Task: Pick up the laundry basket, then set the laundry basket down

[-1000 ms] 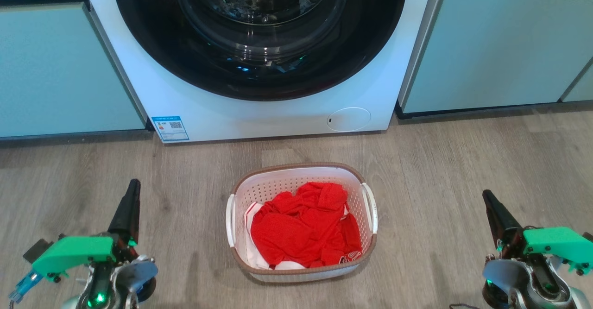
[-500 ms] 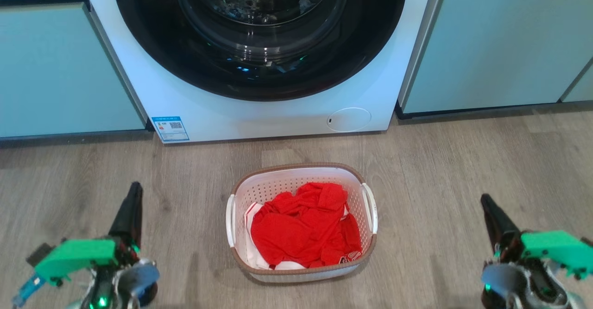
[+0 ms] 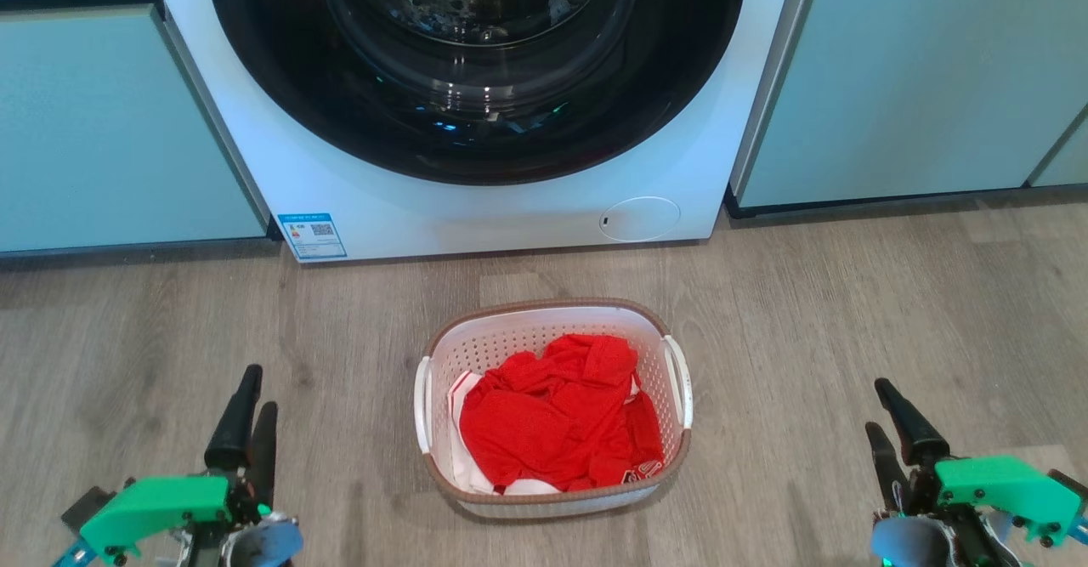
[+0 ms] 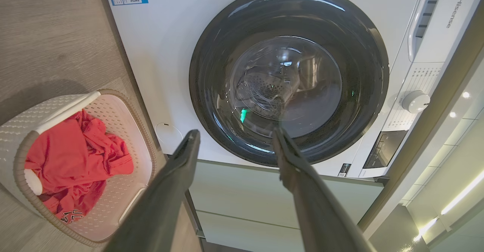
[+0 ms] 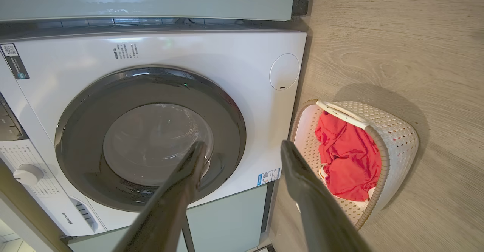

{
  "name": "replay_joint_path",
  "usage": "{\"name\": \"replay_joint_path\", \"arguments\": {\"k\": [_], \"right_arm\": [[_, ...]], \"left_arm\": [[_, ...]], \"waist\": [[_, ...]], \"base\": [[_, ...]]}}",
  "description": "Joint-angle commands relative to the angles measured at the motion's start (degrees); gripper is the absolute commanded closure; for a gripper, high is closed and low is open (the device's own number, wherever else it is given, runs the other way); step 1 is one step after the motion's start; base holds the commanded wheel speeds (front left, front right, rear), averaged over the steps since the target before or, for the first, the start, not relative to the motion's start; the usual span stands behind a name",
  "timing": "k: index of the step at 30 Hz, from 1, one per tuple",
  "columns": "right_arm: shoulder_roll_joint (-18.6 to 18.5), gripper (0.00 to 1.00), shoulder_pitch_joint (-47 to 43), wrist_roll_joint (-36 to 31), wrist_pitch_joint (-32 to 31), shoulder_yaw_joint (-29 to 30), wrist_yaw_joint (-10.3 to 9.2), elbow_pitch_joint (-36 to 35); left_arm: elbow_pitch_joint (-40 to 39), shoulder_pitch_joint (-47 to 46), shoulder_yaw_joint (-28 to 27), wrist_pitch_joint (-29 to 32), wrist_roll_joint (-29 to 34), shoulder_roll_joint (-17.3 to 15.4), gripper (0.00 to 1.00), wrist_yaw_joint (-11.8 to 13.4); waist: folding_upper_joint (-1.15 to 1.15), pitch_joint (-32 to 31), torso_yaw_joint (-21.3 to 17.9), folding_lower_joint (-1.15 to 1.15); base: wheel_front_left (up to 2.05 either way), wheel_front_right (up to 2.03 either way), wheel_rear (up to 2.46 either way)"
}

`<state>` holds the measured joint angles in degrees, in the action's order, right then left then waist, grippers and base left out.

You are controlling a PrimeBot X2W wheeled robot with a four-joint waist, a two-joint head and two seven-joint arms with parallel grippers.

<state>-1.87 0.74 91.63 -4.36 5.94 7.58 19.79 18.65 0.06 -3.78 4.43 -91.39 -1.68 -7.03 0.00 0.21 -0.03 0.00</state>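
left gripper [image 3: 260,390], right gripper [image 3: 876,406] high, parted

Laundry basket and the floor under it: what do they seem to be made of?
The laundry basket looks like moulded white plastic with a matte finish, given its regular punched holes and smooth handles. Its brown rim has a woven look, possibly imitation in plastic. The floor appears to be grey wood-grain plank; laminate or vinyl cannot be told.

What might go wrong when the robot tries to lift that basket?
The left claw and right claw are open, well out from the basket, so either might miss a thin handle. If one side lifts first, the basket may tip and spill the red clothes. The washer is close behind; it might bump.
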Motion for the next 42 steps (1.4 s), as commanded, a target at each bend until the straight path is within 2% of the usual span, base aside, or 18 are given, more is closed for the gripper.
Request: {"name": "replay_joint_path", "arguments": {"k": [1,10,21,42], "right_arm": [[-0.36,0.0,2.16,-0.85,0.62,-0.2,-0.01,-1.96],[-0.41,0.0,2.5,-6.09,2.12,-0.89,-0.02,-3.24],[-0.48,0.0,2.67,-14.12,3.96,-1.93,-0.02,-5.49],[-0.6,0.0,3.28,-31.57,7.48,-4.48,-0.04,-9.14]], "left_arm": [[-2.37,-2.4,0.13,-0.62,0.88,-0.56,0.0,-0.07],[-4.1,-2.47,0.17,-2.13,4.66,-0.61,0.0,0.19],[-7.33,-2.45,0.83,-3.99,12.12,-0.67,0.0,1.76],[-12.34,-1.97,4.1,-7.51,32.42,-0.79,0.0,4.78]], "waist": [[0.0,0.01,0.0,0.0],[0.0,0.07,-0.07,0.0],[0.0,0.24,-0.09,0.0],[0.0,0.65,-0.17,0.0]], "base": [[0.0,0.0,0.0],[0.0,0.0,0.0],[0.0,0.0,0.0],[0.0,0.0,0.0]]}}
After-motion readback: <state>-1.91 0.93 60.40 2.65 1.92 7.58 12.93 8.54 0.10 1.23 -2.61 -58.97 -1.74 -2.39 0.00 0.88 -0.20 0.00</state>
